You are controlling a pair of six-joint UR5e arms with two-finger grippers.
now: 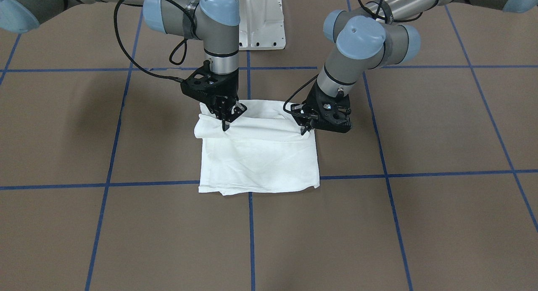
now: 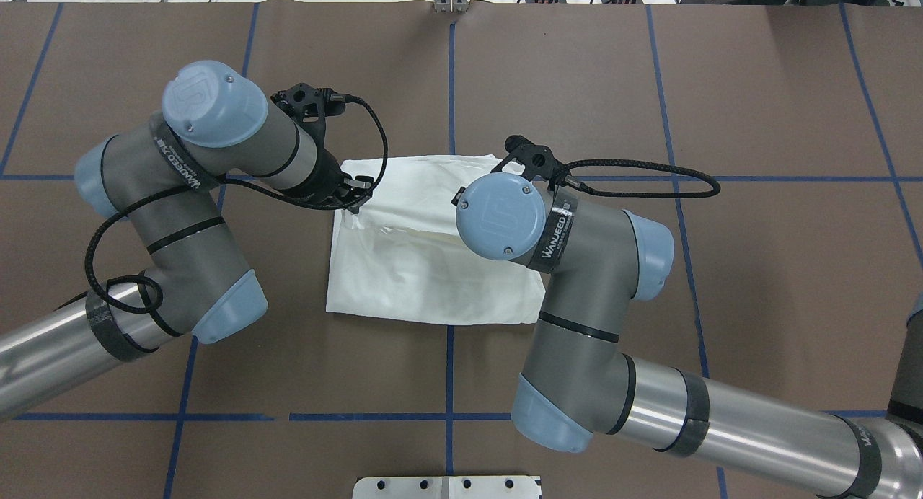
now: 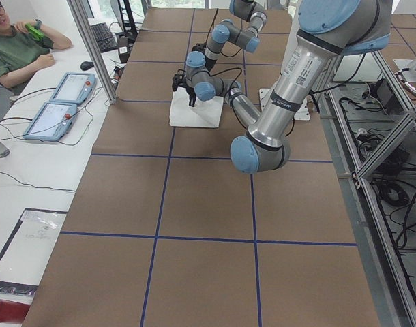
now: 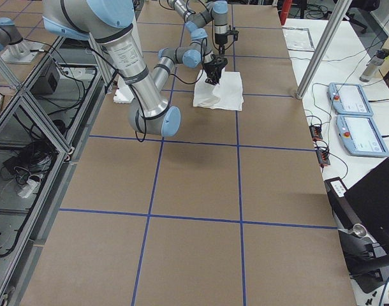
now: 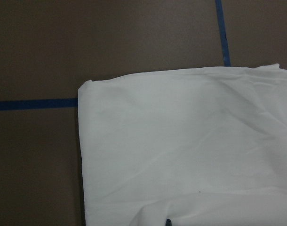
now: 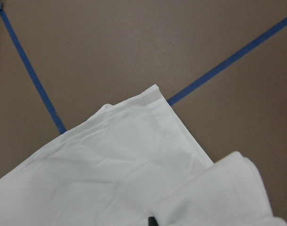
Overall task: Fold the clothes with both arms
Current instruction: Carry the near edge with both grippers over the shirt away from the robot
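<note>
From across the table we see the white T-shirt (image 1: 256, 165), folded roughly square at the table's (image 1: 126, 240) middle, its near edge just over a blue tape line (image 1: 126, 184). Farther back, the right gripper (image 1: 225, 125) and left gripper (image 1: 305, 129) each pinch a raised fold. Overhead, the right arm's wrist hides its gripper. Brown table stretches wide around the shirt.

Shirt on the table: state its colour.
Plain white shirt, clearest in the exterior front-facing view.

Left arm (image 2: 180, 246) and right arm (image 2: 584, 290) match: silver tubes, grey joints, light-blue round caps, looped black cables, white-lettered black bands
</note>
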